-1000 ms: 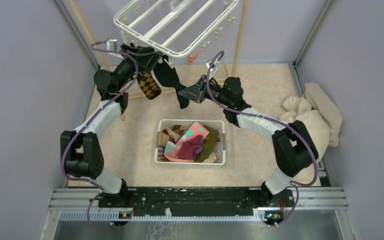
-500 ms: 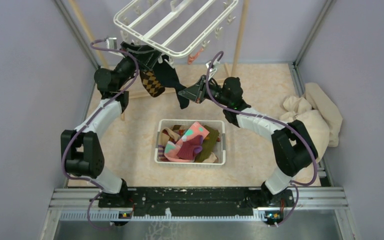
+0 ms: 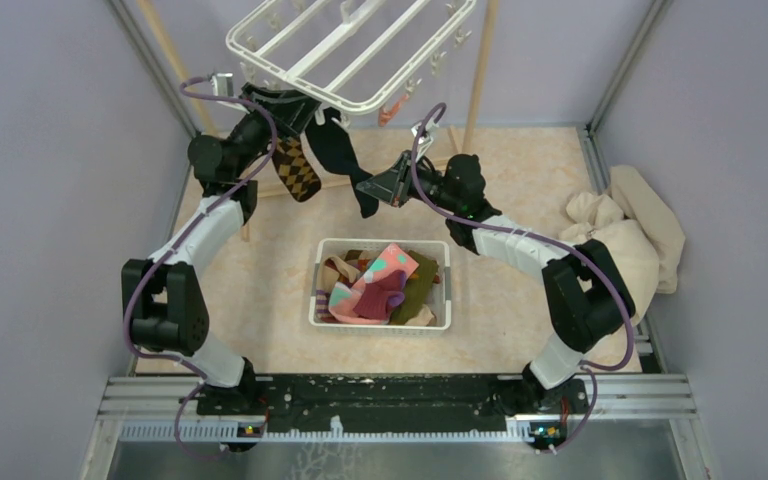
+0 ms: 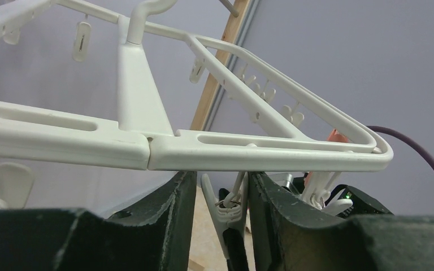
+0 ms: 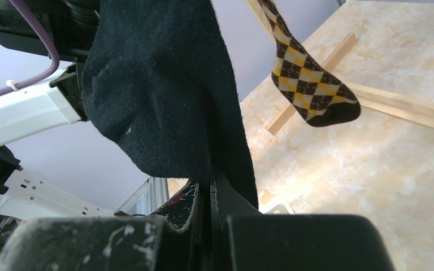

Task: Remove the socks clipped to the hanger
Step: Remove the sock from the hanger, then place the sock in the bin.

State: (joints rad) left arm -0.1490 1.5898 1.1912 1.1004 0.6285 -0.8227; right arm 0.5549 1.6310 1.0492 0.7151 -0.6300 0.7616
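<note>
two grippers work one black sock hung from the near rim of the hanger, at 12 o'clock in the top view: the right gripper is pinched closed on the sock's lower edge, apparently to tension and catch it, while the left gripper, at 11 o'clock, sets half-parted fingers either side of a clip, likely to squeeze it open. a brown argyle sock hangs beside it, other socks lie in the white basket at centre; no writing is legible.
</note>
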